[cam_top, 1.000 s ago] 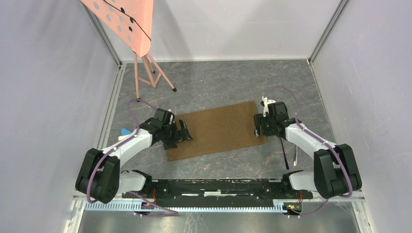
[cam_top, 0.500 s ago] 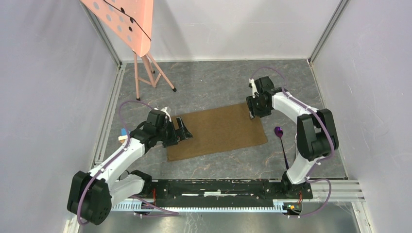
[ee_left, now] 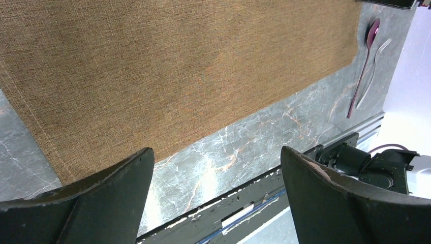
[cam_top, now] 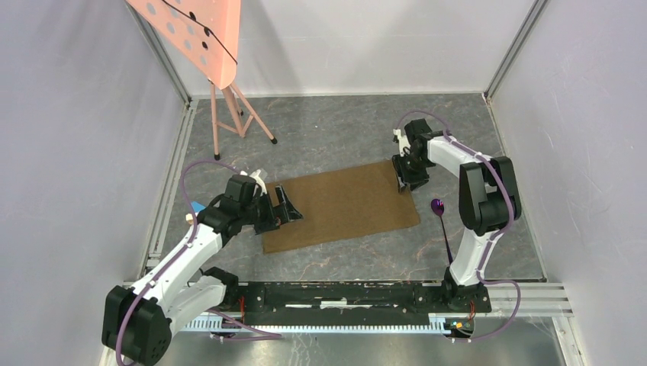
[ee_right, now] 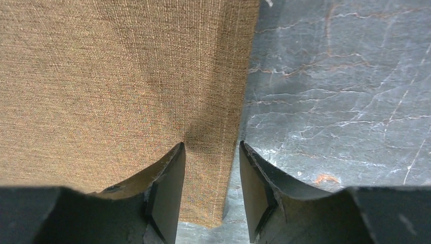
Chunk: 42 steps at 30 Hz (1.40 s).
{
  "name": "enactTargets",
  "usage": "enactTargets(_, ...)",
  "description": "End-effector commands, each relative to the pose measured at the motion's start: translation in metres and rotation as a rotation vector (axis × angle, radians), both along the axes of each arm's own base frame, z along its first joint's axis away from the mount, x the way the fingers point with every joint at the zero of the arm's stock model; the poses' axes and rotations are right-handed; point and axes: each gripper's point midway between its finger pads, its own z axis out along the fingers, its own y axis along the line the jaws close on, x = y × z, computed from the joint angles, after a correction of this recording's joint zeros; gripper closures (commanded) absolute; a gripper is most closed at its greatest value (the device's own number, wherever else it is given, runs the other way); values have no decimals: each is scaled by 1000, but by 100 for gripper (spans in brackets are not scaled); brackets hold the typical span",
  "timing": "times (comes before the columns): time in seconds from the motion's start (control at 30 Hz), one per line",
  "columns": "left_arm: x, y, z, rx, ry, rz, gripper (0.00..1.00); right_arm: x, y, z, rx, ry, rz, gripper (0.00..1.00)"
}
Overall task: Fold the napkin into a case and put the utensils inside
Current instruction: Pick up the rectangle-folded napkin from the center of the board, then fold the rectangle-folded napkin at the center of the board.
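The tan-brown napkin (cam_top: pixel 343 202) lies flat and unfolded on the marble table, also filling the left wrist view (ee_left: pixel 178 66) and the right wrist view (ee_right: pixel 117 76). My left gripper (cam_top: pixel 289 206) (ee_left: pixel 215 150) stands wide open at the napkin's left edge with nothing between its fingers. Down at the napkin's far right corner, my right gripper (cam_top: pixel 404 180) (ee_right: pixel 211 144) has its jaws partly drawn in, straddling the cloth's edge with a gap on both sides. The utensils lie right of the napkin: a purple spoon (cam_top: pixel 438 207) (ee_left: pixel 364 61) and a silvery piece (ee_left: pixel 375 63).
A pink stand (cam_top: pixel 229 110) carrying a perforated pink board (cam_top: pixel 191 30) is at the back left. A small blue-and-wood block (cam_top: pixel 194 208) lies behind the left arm. White walls enclose three sides, and a black rail (cam_top: pixel 343 293) runs along the near edge.
My right arm swung from the napkin's right edge to its far right corner, uncovering the purple spoon, and its jaws narrowed. The left arm's elbow shifted; its gripper stayed open but rose a little.
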Motion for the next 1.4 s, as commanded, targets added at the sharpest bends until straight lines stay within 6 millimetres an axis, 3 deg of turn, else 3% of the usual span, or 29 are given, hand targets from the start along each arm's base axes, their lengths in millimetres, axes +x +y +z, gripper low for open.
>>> enactTargets(0.0,6,-9,21,-40,-49,-38,0,-2,4,-1,5,16,30,50)
enactTargets(0.4,0,-6,32,-46,-73,-38,0,-17,4,-28,-45,99,46,48)
enactTargets(0.5,-1,-6,33,-47,-72,-37,0,-17,1,-39,-68,109,42,56)
enactTargets(0.7,-3,-4,35,-45,-72,-33,0,-11,7,-47,-91,66,64,87)
enactTargets(0.77,-3,-4,36,-48,-70,-33,0,-6,9,-44,-110,37,91,100)
enactTargets(0.87,-3,-5,37,-53,-68,-32,0,5,8,-29,-154,-27,96,100)
enactTargets(1.07,-3,-5,35,-58,-48,-16,0,27,-3,29,-256,-226,78,100)
enactTargets(1.37,-3,-7,39,-81,-56,-7,0,31,-22,53,-354,-284,55,100)
